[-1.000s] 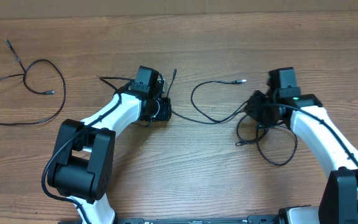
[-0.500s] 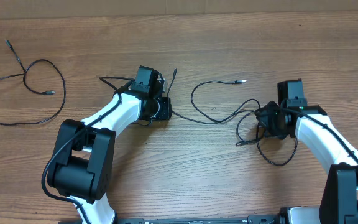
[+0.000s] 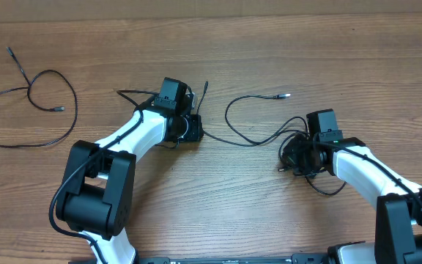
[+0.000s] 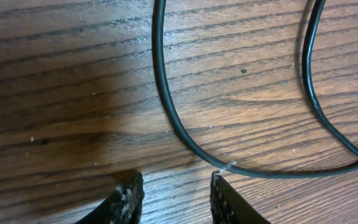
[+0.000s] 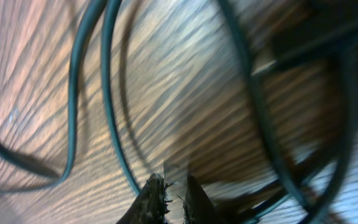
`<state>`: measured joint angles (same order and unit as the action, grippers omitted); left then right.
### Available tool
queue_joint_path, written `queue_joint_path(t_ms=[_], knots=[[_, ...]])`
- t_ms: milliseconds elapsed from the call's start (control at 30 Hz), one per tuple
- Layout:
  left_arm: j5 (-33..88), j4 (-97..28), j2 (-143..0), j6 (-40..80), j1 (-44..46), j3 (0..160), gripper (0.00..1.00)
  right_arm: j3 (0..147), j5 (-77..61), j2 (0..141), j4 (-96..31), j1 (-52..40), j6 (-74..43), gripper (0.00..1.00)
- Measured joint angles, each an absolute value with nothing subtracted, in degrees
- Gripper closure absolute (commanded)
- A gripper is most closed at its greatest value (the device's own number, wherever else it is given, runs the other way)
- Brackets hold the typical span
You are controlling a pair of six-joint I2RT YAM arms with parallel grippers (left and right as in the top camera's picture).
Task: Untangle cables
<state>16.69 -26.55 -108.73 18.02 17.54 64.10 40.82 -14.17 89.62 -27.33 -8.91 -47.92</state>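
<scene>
Three thin, smooth-sheathed black cables (image 3: 255,144) with small plugs lie on the brown wood-grain tabletop (image 3: 284,44).

- The first cable (image 3: 29,89) is a loose crossed loop at far left, well apart from both arms.
- The middle cable (image 3: 284,95) is an open curve running from beside the left gripper (image 3: 193,130) to the loops under the right gripper.
- The third cable (image 3: 328,193) is bunched in overlapping loops under the right gripper (image 3: 299,155).

The left gripper's ridged black fingers (image 4: 129,199) stand partly apart with bare wood between them, gripping nothing. A cord arc lies just ahead.

The right fingers (image 5: 155,193) are nearly together, leaving a thin slit. The view is smeared, so I cannot tell if a strand is nipped.

Bare wood runs along the far edge.
</scene>
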Motion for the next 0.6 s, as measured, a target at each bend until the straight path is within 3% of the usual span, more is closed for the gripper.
queue_joint_path(t_ms=[33, 100, 233, 367, 600], knots=[[16.69, -26.63, -108.73, 18.02, 17.54, 64.1, 0.68, 40.82, -14.7, 89.62, -27.31, -9.23, -47.99, 0.89], [16.69, -27.18, -108.73, 18.02, 17.54, 64.1, 0.59, 40.82, -15.64, 89.62, -27.27, -10.24, -47.99, 0.89], [16.8, -28.03, -108.71, 18.0, 17.52, 64.14, 0.59, 40.82, -16.49, 89.62, -27.22, -12.82, -48.01, 0.89], [19.2, -29.06, -108.71, 15.75, 17.5, 64.71, 0.51, 40.82, -16.8, 89.62, -27.2, -15.14, -48.01, 0.89], [25.43, -37.01, -108.77, 9.39, 18.52, 74.15, 0.48, 40.82, -18.22, 89.62, -27.0, -16.82, -48.03, 0.88]])
